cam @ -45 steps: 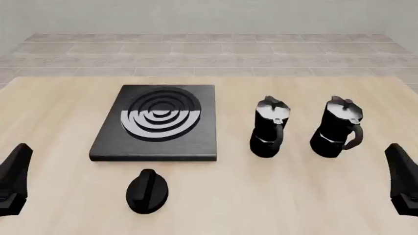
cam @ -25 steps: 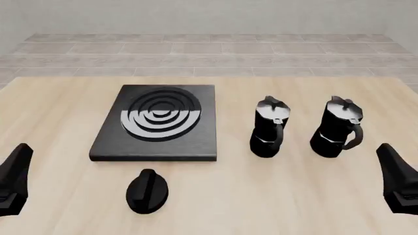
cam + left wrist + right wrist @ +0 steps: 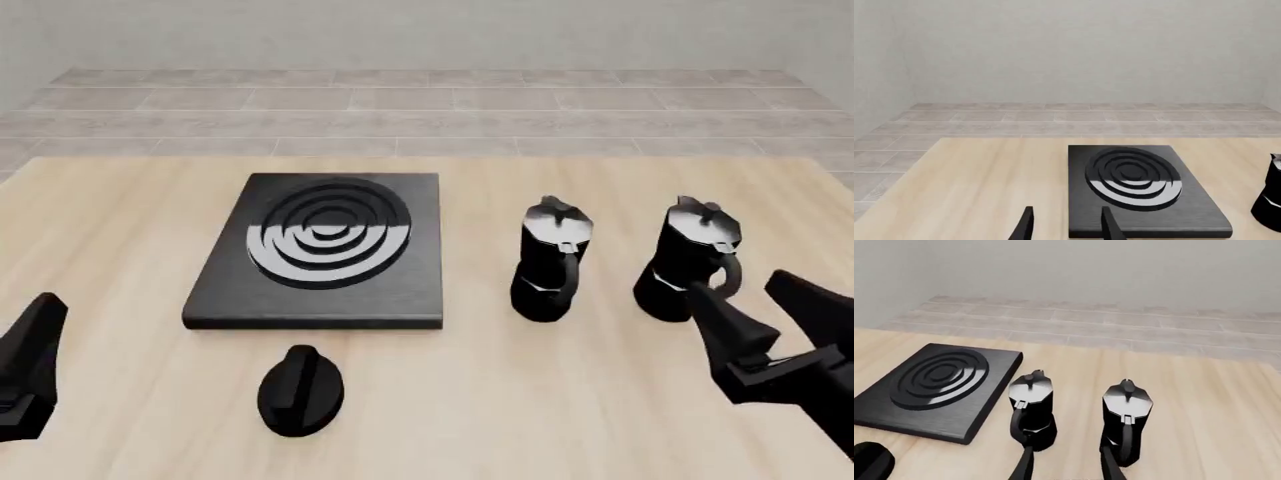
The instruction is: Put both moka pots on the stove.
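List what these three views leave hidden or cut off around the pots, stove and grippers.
- Left gripper: front view's left edge crops it, so jaw opening unreadable there.
- Nearer moka pot: left wrist view's edge cuts it; only a sliver shows.
- Knob: right wrist view's corner clips most of it.
- Right-hand moka pot: the right gripper covers its lower handle side in the front view.
- Stove: far edge face unseen anywhere.

wall (image 3: pixel 427 30): plain pale grey | floor (image 3: pixel 427 110): grey tiles | table (image 3: pixel 534 400): light wood
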You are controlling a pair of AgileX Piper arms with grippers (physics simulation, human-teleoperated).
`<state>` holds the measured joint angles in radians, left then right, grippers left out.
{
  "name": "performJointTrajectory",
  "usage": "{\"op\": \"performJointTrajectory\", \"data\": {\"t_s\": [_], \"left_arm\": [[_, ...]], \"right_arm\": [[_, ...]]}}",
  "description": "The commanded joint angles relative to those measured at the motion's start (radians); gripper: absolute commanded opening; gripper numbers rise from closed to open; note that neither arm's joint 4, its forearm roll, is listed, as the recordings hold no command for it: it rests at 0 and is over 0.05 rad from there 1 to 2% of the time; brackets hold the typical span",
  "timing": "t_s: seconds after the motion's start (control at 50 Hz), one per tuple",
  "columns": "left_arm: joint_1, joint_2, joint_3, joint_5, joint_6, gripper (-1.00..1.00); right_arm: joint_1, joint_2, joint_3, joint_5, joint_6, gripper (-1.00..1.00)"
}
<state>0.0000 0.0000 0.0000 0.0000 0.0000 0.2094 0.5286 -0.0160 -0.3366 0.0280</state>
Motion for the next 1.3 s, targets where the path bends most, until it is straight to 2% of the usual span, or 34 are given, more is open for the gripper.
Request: {"op": "performJointTrajectory", "data": {"t_s": [0.02, 0.14, 0.5, 0.68, 1.08, 1.3], "left_arm": [[0.0, 0.0, 0.0, 0.0, 0.0, 1.0], [0.0, 0.0, 0.0, 0.0, 0.0, 1.0], [0.0, 0.0, 0.0, 0.0, 0.0, 1.0], [0.0, 0.0, 0.0, 0.0, 0.0, 1.0], [0.0, 0.0, 0.0, 0.0, 0.0, 1.0], [0.0, 0.0, 0.0, 0.0, 0.0, 1.0]], "right_arm": [[0.071, 0.196, -0.018, -0.119, 0.03, 1.0], [0.092, 0.268, -0.037, -0.161, 0.041, 1.0], [0.118, 0.488, -0.057, -0.354, 0.028, 1.0], [0.155, 0.563, -0.048, -0.415, 0.038, 1.0], [0.215, 0.662, -0.06, -0.481, 0.027, 1.0], [0.231, 0.785, -0.075, -0.591, 0.012, 1.0]]}}
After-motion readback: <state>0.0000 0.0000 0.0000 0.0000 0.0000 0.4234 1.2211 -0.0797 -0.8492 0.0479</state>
